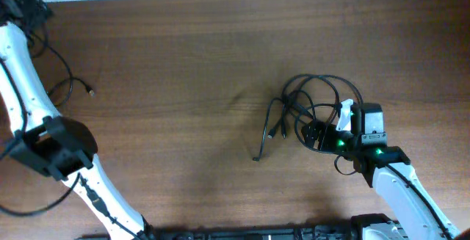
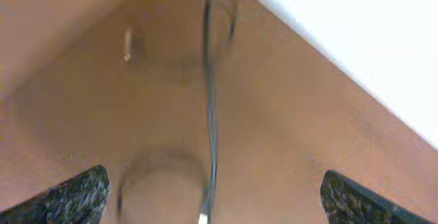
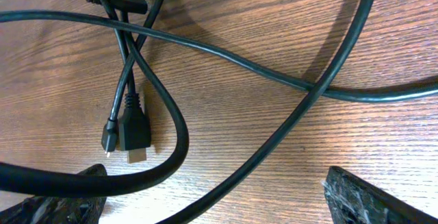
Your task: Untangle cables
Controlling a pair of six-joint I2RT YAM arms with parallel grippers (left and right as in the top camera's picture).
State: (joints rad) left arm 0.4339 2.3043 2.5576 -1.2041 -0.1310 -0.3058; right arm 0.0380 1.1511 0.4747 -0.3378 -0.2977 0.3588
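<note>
right of centre on the wooden table [image 1: 169,56] lie the cables [image 1: 317,93], black cords looped over one another in a loose knot. three free ends trail out to its left, one reaching toward the robot's side. the right gripper [image 3: 215,200] hangs low over the near side of that knot, spread wide and grasping nothing. in the right wrist view its fingers [image 3: 61,200] sit at the bottom corners, and cords cross the wood between and ahead of them. one thick cord bends in a tight curve just in front of the finger at the lower left of that view; whether it touches i cannot tell. beside that curve a wide plug [image 3: 135,133] and a small plug [image 3: 109,140] lie side by side, tips toward the gripper, their cords running up and crossing others. a third plug [image 3: 130,3] lies near the top of that view. well apart from the knot, at the far left of the table, a lone cable [image 1: 67,86] curls on the wood and ends in a small connector [image 1: 89,91]. the left gripper [image 2: 219,203] is near the far left corner, also released, its fingers wide apart and empty. its blurred wrist view shows a thin cord running down between them, with the table edge beyond.
</note>
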